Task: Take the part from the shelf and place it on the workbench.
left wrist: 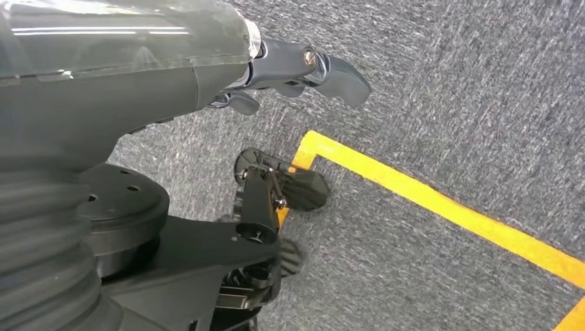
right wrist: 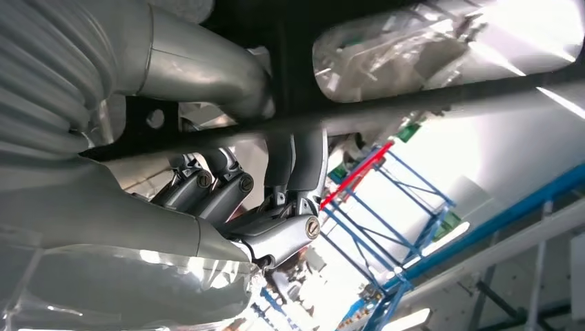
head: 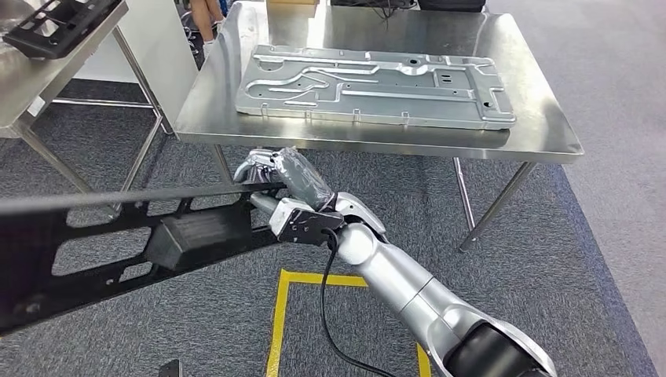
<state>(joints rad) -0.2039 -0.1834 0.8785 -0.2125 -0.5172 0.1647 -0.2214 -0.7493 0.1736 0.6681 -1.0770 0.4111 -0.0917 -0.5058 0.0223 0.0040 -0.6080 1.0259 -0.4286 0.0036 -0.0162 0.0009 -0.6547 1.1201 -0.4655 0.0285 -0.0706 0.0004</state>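
Note:
In the head view my right hand (head: 281, 174) grips one end of the long black frame part (head: 118, 243), which reaches away to the left at a low height in front of me. The right wrist view shows the fingers (right wrist: 227, 189) wrapped around a black bar of the part (right wrist: 414, 103). The steel workbench (head: 212, 102) stands just ahead, and the hand hangs slightly below and in front of its near edge. My left hand (left wrist: 296, 69) hangs over the carpet with its fingers apart and nothing in it.
A large silver stamped plate (head: 377, 82) covers most of the workbench top, leaving a bare strip on the left. A second steel table (head: 23, 94) at far left carries another black frame (head: 55, 27). Yellow tape (head: 314, 279) marks the grey carpet. A person's legs (head: 206, 16) stand behind the workbench.

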